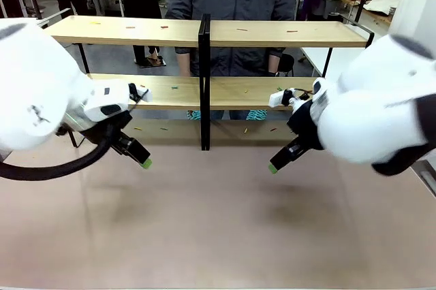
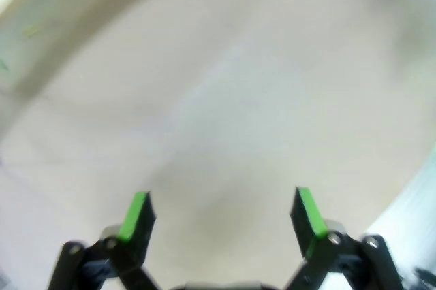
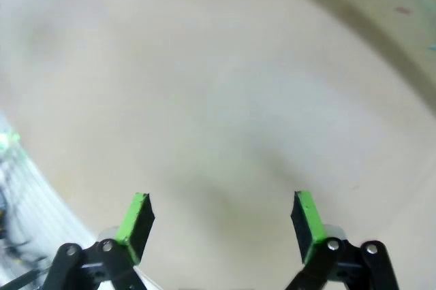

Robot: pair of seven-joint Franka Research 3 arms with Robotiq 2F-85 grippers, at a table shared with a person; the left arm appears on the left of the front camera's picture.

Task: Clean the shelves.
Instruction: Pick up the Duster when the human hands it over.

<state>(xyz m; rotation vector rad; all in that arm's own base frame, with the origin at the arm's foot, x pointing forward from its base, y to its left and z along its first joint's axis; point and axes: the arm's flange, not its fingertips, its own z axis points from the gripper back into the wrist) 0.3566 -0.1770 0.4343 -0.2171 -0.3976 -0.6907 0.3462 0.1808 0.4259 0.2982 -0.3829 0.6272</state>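
Observation:
The shelves [image 1: 136,31] stand across the far half of the table, two long light wood boards in a thin black frame with a central black post [image 1: 204,79]. Small coloured scraps lie on both boards and on the table beneath them. My left gripper [image 1: 144,163] hangs low over the table in front of the shelves' left half, pointing down and right. My right gripper [image 1: 273,167] mirrors it in front of the right half. Both wrist views show green-padded fingers spread wide over bare table, left gripper [image 2: 223,215] and right gripper [image 3: 221,218], nothing between them.
A person in a grey jacket [image 1: 231,4] stands right behind the shelves at the middle. The beige table [image 1: 218,229] stretches bare from the grippers to the near edge. A white table [image 1: 327,58] sits behind at the right.

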